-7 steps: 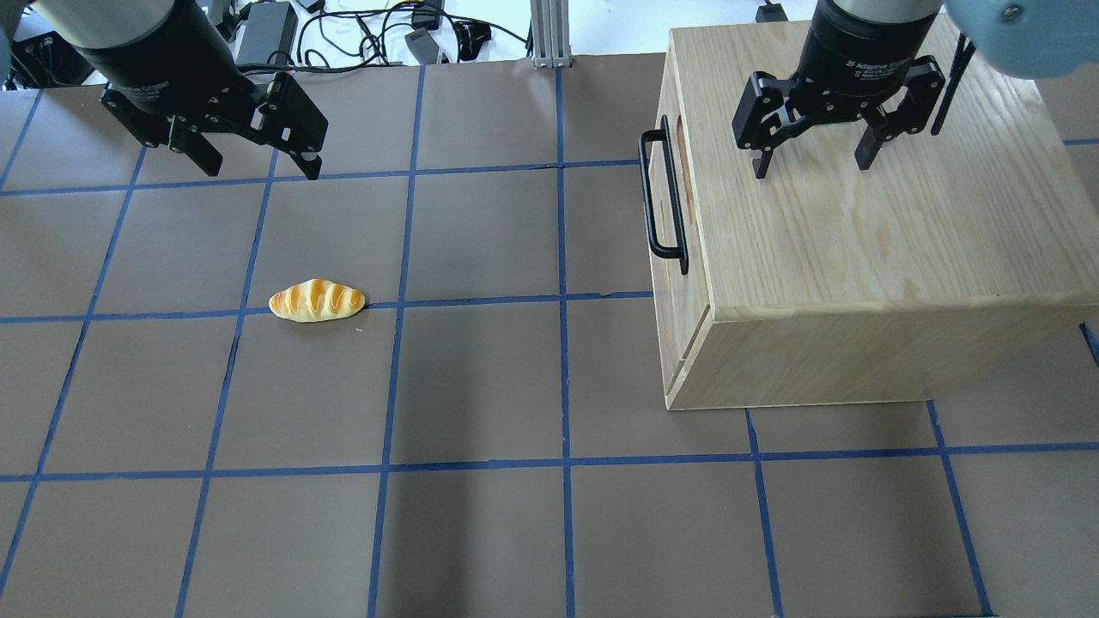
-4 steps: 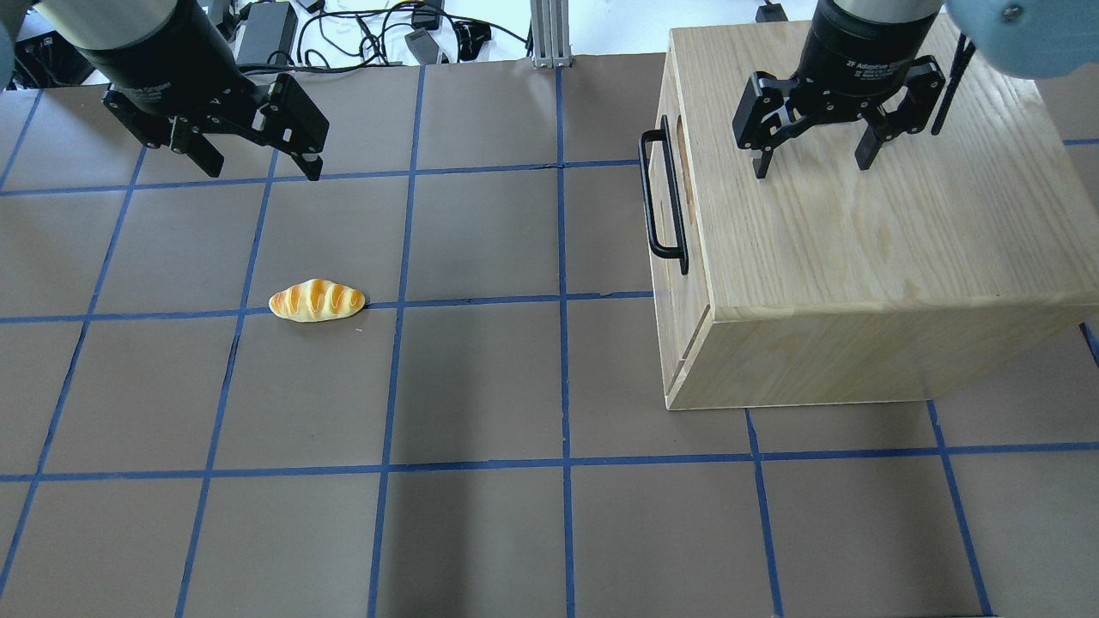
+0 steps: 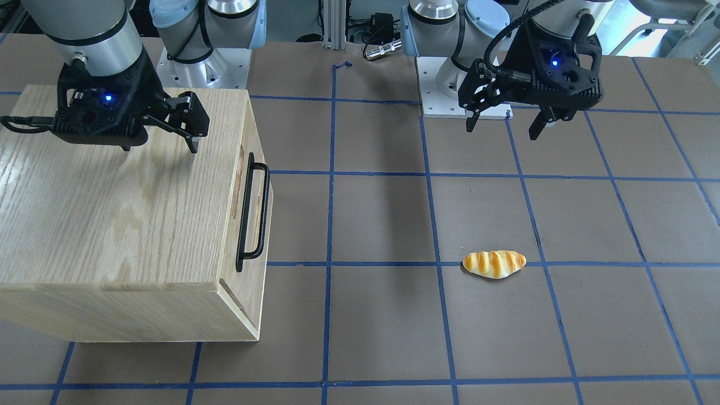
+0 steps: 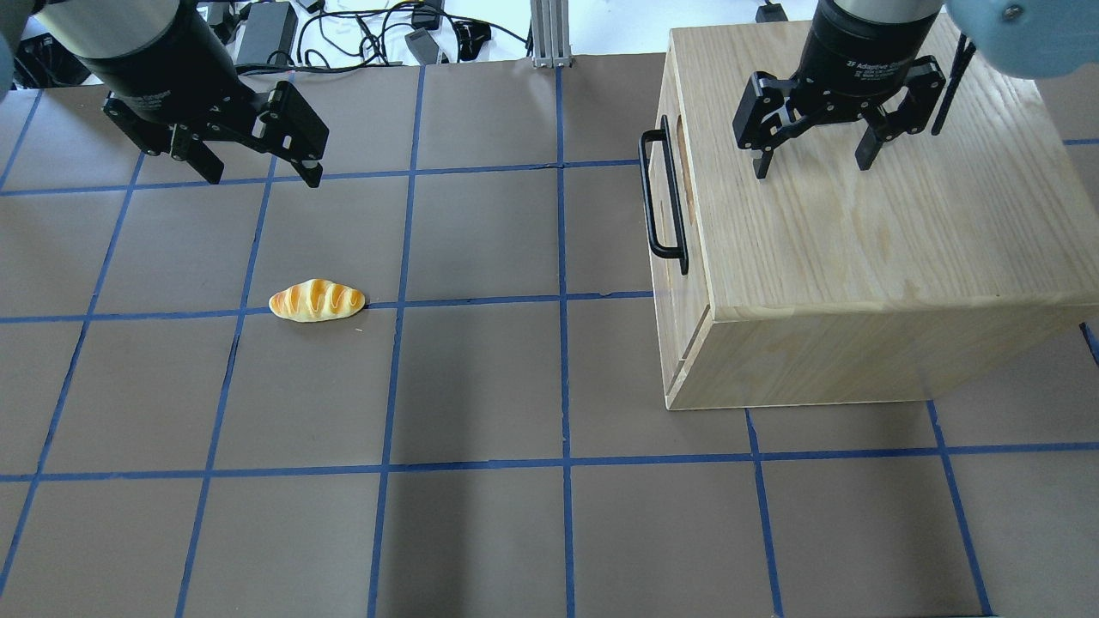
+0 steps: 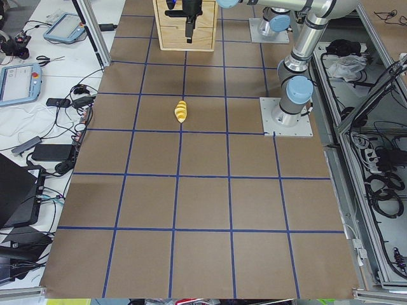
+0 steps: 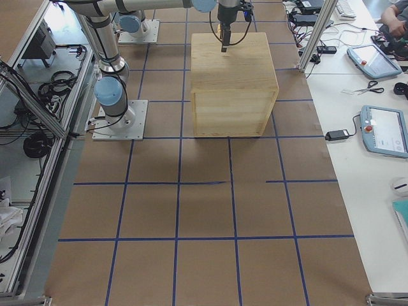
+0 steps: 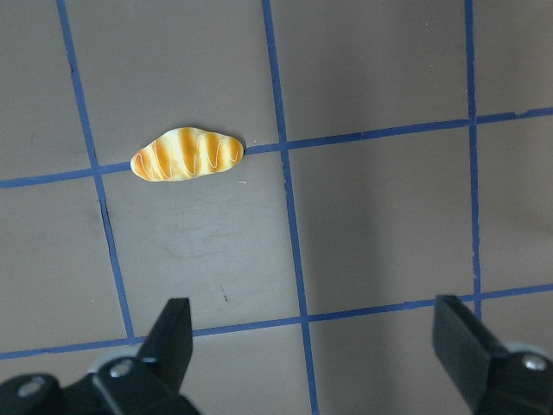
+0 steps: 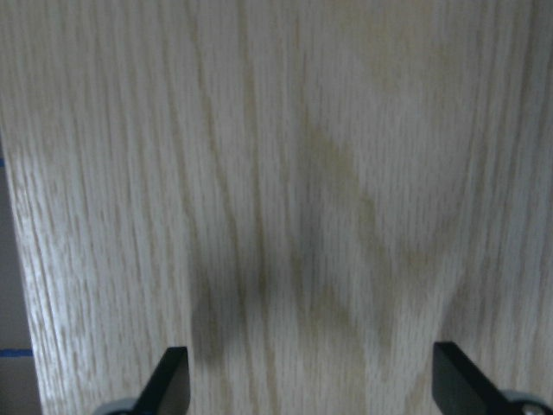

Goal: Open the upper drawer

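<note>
The upper drawer (image 4: 666, 202) sits flush in the oak cabinet (image 4: 859, 240), its front facing the table's middle. It has a long black bar handle (image 4: 662, 199) and an oblong cut-out (image 4: 683, 163). The front-facing view shows the drawer (image 3: 254, 214) and its handle (image 3: 264, 209) too. My right gripper (image 4: 811, 167) is open and empty above the cabinet top, behind the handle; the right wrist view (image 8: 311, 380) shows only wood grain. My left gripper (image 4: 262, 178) is open and empty over the table, on the right in the front-facing view (image 3: 502, 130).
A toy bread roll (image 4: 317, 301) lies on the brown mat on a blue tape line; the left wrist view shows it (image 7: 187, 153) ahead of the fingers (image 7: 173, 346). Cables and power bricks (image 4: 361, 34) lie beyond the mat's far edge.
My left gripper has shifted slightly forward and turned a little. The right gripper, the drawer and the roll have not moved.
</note>
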Controlling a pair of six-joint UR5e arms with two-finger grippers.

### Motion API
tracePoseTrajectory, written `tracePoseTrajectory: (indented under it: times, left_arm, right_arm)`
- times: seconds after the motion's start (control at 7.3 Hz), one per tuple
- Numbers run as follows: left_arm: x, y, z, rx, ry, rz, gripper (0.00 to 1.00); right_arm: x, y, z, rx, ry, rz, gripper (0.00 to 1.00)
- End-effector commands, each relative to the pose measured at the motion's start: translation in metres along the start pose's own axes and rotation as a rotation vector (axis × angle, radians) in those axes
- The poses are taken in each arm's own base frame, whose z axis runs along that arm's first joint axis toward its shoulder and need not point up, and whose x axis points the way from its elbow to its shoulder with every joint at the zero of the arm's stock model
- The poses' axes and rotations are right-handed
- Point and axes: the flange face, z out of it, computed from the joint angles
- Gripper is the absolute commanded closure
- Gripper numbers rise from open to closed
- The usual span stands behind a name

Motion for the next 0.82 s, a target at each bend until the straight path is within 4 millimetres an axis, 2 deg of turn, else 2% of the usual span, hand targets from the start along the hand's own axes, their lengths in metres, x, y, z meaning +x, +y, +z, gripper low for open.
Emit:
tracePoseTrajectory:
  times: [0.0,0.14,0.27,0.55,0.68]
  left_arm:
    - [-0.002,-0.014,0.014,-0.017,0.014,-0.110,0.00]
    - [0.003,-0.027,0.029,-0.019,0.026,-0.158,0.00]
    - [0.023,-0.045,0.045,0.007,0.079,-0.156,0.00]
    - [0.086,-0.064,0.072,0.028,0.168,-0.205,0.00]
    - [0.120,-0.072,0.080,0.054,0.276,-0.243,0.00]
  right_arm:
    - [0.000,0.000,0.000,0.001,0.000,0.000,0.00]
    - [0.000,0.000,0.000,0.001,0.000,0.000,0.00]
    - [0.000,0.000,0.000,-0.001,0.000,-0.001,0.00]
    - [0.000,0.000,0.000,-0.001,0.000,-0.001,0.00]
    - [0.000,0.000,0.000,0.001,0.000,0.000,0.00]
